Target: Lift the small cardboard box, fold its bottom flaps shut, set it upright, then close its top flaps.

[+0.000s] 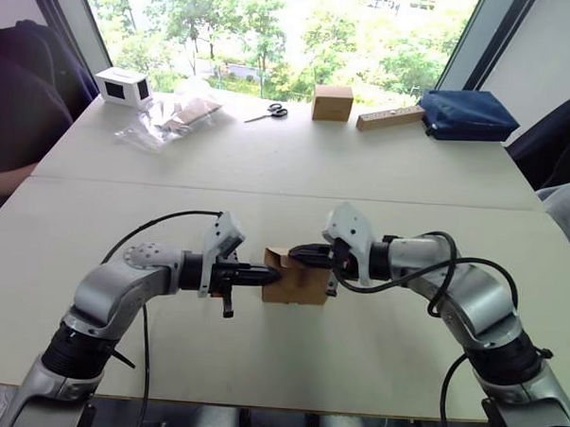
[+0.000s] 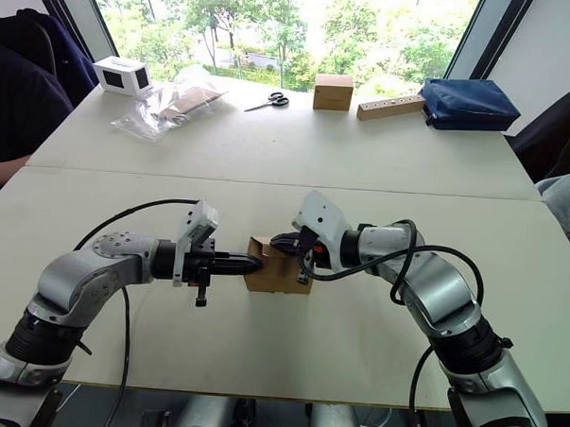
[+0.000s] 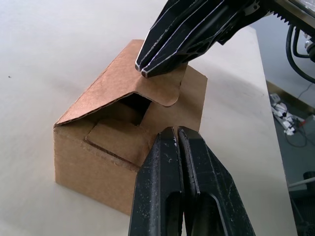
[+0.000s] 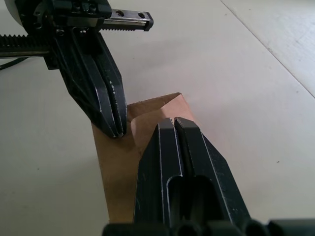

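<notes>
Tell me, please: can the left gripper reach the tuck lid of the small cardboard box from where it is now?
Probably yes. The left gripper, fingers shut, sits right at the tuck lid on the small cardboard box; only the right gripper, resting on that lid, crowds it.

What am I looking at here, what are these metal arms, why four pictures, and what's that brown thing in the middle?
It is a humanoid robot with two arms. Two pictures come from cameras in its head, looking down over a white table; the other two come from cameras on its wrists. The brown thing is a small cardboard box standing on the table. The left gripper, shut, touches its side, while the right gripper, also shut, presses the top flaps, not yet fully closed. Neither grips the box. At the far edge lie scissors, another brown box, a white box, a plastic bag, a wooden block and a blue pouch.
</notes>
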